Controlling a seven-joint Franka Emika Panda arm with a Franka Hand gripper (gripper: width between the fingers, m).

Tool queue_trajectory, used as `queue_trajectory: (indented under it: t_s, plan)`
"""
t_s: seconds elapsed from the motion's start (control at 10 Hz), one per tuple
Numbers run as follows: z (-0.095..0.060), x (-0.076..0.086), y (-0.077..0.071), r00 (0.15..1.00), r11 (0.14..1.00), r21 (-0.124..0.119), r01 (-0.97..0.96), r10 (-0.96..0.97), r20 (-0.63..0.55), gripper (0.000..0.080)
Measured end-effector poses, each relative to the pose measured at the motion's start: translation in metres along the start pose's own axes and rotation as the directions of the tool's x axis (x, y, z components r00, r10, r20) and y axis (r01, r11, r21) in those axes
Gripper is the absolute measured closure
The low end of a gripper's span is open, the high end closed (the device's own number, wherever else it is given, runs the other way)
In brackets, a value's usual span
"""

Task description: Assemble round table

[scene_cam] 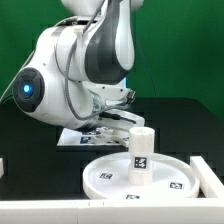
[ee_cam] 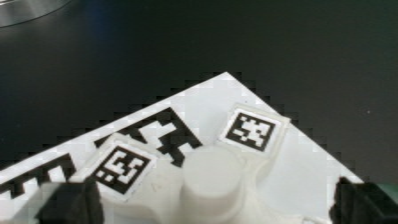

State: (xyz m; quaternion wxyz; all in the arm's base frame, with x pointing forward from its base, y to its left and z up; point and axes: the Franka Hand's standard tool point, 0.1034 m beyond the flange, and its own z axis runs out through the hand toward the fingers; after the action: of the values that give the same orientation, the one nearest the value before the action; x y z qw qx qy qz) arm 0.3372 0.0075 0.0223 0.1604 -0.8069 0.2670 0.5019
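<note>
White plastic bears only square black-and-white tags. We see the post [scene_cam: 141, 148] upright on the round disc [scene_cam: 100, 178], near and toward the exterior view's right. The gripper [scene_cam: 112, 124] hangs wide open, holding nothing, over the marker board [scene_cam: 72, 138] farther back.

Exterior view: arm and claw [scene_cam: 112, 124] hide most of the marker board [scene_cam: 72, 138]; white block [scene_cam: 207, 172] cropped at the exterior view's right. Wrist view: dark fingertips [ee_cam: 71, 203] blurred and cropped; white part [ee_cam: 214, 178] between them too blurred to name.
</note>
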Motion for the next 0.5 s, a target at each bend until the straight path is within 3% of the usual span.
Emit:
queue_trajectory:
  t_s: [0.2, 0.4, 0.5]
  plan:
    - [0.0108, 0.0050, 0.0046, 1.000, 1.000, -0.007, -0.012, 0.012, 0.002, 0.0150]
    - [0.0094, 0.0054, 0.0046, 1.000, 1.000, -0.007, -0.012, 0.012, 0.000, 0.0150]
    - [0.0096, 0.0054, 0.0047, 1.000, 1.000, -0.007, -0.012, 0.012, 0.000, 0.0278]
